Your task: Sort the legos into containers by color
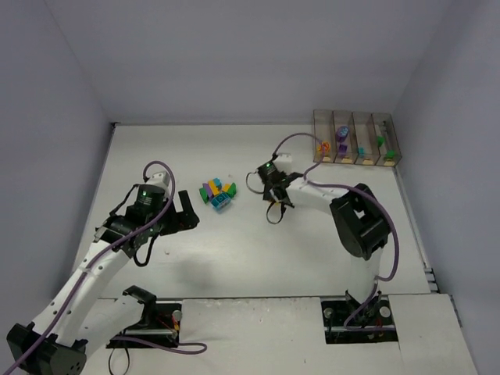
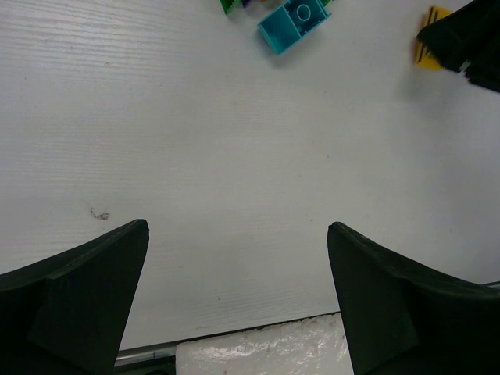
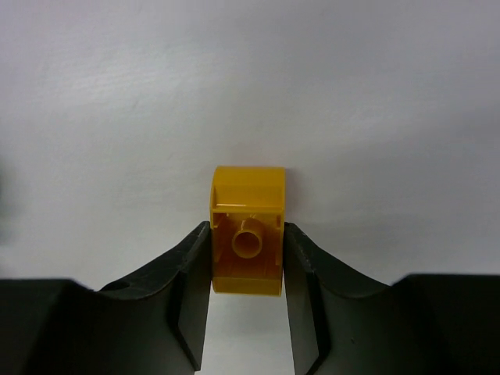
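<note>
— Right wrist view: what's between the right gripper (image 3: 248,238) fingers?
— A rounded yellow plastic brick (image 3: 248,199), pinched on both sides, white table (image 3: 250,78) beyond.
— And the left gripper (image 2: 238,226)?
— Spread wide above the table; a teal plastic brick (image 2: 293,23) lies ahead of it.

The left wrist view's top edge cuts off a green plastic brick (image 2: 228,5); the right jaws partly hide a yellow plastic brick (image 2: 426,45).
</note>
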{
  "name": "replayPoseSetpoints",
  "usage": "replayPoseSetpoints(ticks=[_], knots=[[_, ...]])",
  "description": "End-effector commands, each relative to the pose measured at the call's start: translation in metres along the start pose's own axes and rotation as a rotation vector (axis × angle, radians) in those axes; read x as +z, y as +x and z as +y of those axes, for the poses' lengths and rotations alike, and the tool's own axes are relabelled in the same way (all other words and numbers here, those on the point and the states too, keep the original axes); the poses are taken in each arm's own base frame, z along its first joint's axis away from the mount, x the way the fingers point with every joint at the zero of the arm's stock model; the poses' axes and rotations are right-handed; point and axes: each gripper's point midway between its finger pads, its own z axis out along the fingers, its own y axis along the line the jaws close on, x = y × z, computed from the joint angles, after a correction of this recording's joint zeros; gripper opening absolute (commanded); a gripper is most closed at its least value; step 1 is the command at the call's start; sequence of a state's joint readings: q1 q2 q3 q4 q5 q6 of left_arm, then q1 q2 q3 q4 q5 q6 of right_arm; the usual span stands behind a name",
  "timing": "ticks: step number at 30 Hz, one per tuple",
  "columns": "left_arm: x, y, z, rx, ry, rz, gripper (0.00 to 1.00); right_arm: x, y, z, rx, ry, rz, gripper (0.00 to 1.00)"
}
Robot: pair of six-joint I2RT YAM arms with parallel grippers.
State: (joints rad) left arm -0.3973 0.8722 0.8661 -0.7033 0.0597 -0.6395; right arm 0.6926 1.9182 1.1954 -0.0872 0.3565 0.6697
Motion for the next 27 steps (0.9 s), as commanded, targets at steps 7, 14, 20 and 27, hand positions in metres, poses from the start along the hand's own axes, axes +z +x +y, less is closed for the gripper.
replayPoseSetpoints(ticks=[7,14,20,27], knots=[[0.009,-0.026,-0.014,-0.015,0.026,-0.064,0.90,-0.003,-0.227,-0.097,-0.066,-0.089,-0.343,0.00],[0.018,-0.033,-0.016,-0.014,0.009,-0.063,0.90,0.040,-0.284,-0.147,-0.099,-0.044,-0.381,0.04],[0.021,-0.038,-0.018,-0.004,-0.005,-0.053,0.90,0.073,-0.300,-0.162,-0.074,-0.069,-0.370,0.22],[0.022,-0.042,-0.020,-0.001,-0.005,-0.050,0.90,0.076,-0.319,-0.160,-0.103,-0.091,-0.407,0.60]])
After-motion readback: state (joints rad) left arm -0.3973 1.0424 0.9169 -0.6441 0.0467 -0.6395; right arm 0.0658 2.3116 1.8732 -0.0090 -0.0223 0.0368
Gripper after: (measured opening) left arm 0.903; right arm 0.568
